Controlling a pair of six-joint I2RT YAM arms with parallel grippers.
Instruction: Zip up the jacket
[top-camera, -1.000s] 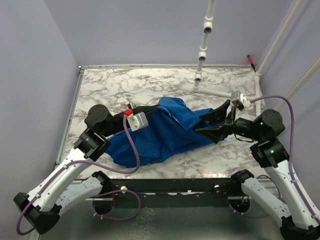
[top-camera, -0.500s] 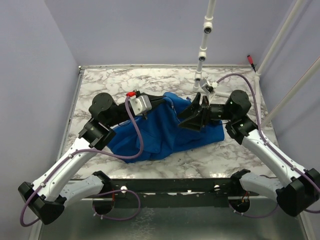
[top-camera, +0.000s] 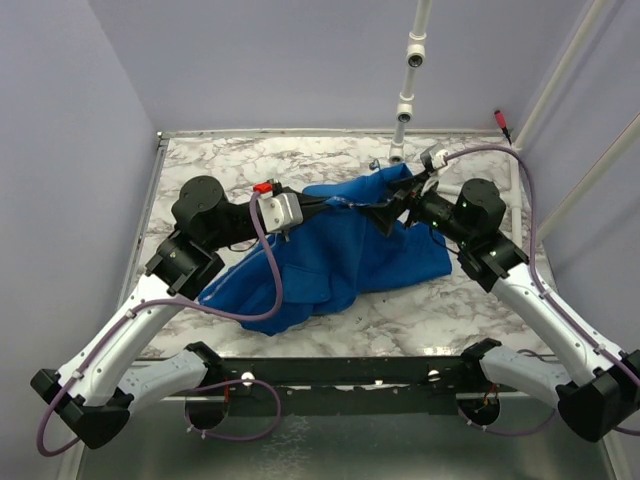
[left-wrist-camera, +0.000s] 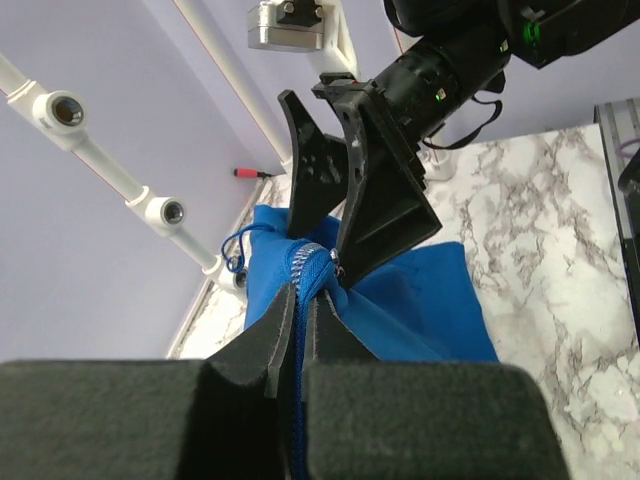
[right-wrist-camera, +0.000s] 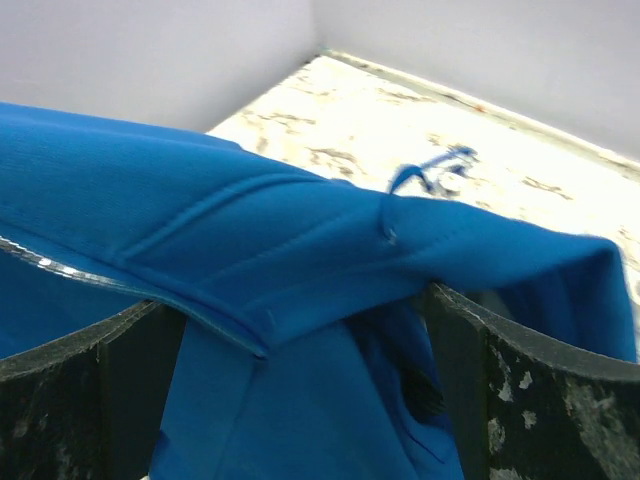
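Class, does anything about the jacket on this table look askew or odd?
Yes: the jacket lies crumpled in a heap, not flat, with its zipper edge pinched and lifted off the marble table by the left gripper.

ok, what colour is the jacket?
The jacket is plain royal blue; it shows best in the top external view.

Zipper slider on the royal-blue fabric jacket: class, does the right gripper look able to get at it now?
Probably yes. The right gripper, jaws open, sits right at the small metal zipper slider with nothing between, while the left gripper pinches the royal-blue fabric jacket close by.
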